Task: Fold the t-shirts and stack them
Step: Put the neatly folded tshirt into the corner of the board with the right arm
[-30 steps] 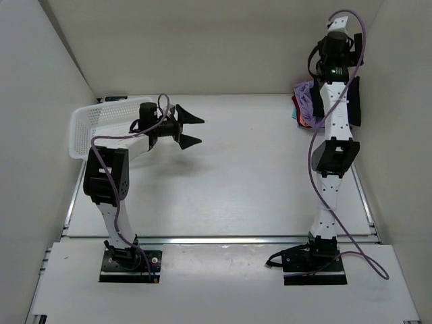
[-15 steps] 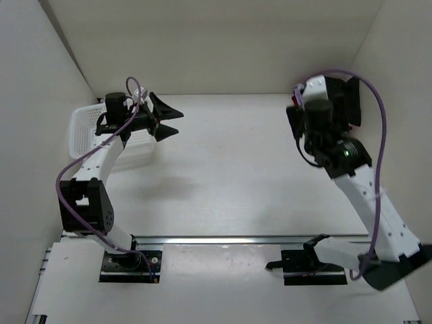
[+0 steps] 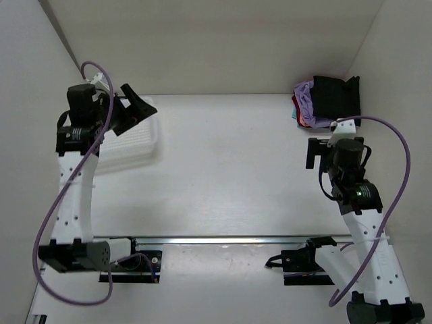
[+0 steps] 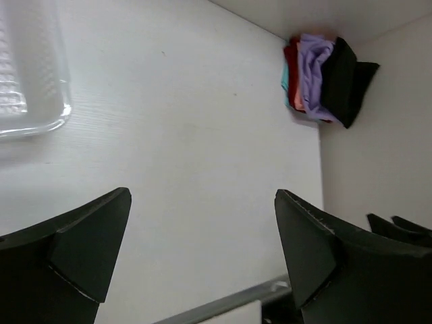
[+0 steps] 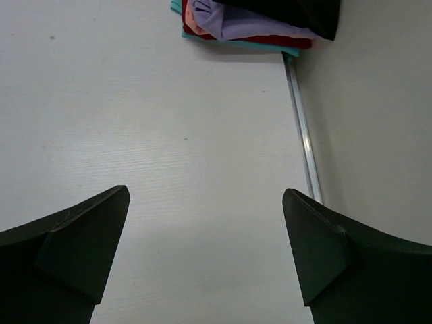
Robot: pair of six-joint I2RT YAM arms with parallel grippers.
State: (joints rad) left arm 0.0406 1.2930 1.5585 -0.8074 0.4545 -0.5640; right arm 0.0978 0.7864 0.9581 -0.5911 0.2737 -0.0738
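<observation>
The t-shirts lie in one folded stack in the far right corner: a black tee on top, over lavender, red and teal edges. The stack also shows in the left wrist view and at the top of the right wrist view. My left gripper is open and empty, raised above the white mesh basket; its fingers frame bare table. My right gripper is open and empty, above the table a little nearer than the stack; its fingers also frame bare table.
The basket stands at the far left and shows in the left wrist view. A metal rail runs along the right wall. Another rail crosses the near edge. White walls close in the table on three sides.
My right arm has drawn back from the far right corner toward the near side, leaving the black tee on the stack. My left arm has swung left and up over the basket.
</observation>
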